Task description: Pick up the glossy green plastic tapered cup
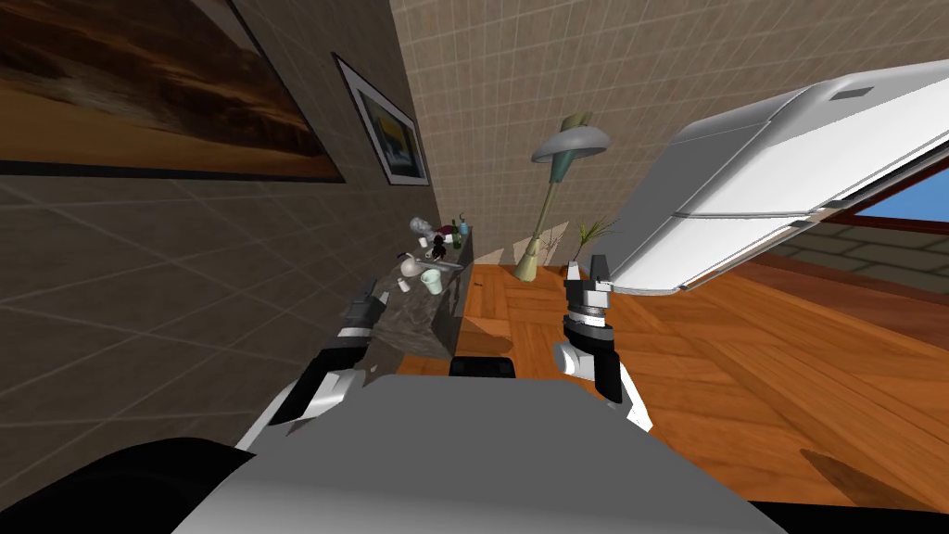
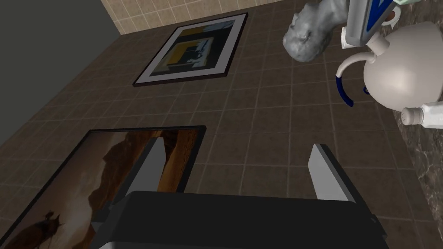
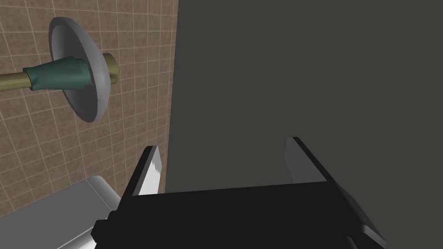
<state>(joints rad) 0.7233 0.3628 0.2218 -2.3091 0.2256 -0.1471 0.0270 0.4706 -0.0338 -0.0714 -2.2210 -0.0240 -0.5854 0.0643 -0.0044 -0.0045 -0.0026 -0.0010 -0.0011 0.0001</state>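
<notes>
Currently: approach stage, nothing grasped. The cup (image 1: 432, 282), pale green and upright, stands on the near half of the dark, stone-patterned table (image 1: 412, 324) set along the tiled wall. It sits just beside a round white jug (image 2: 402, 73), with a crowd of small items further back. Left pincer (image 2: 238, 146) is at the table's near corner, blades spread wide with nothing between them. Its camera looks past the jug, a small shaker (image 2: 422, 116) and a grey bust (image 2: 309, 36) toward the wall, so it is not aimed at the cup. Right pincer (image 3: 223, 145) hangs out over the wooden floor (image 1: 741, 371), well apart from the table, blades likewise spread and empty. Done: robot stands at the table's end with the cup ahead. Left to do, by my reading: line an arm up on the cup (likely the left, being nearer), bring the blades around its sides, close, lift. Neighbours crowd the cup; the jug could get knocked.
</notes>
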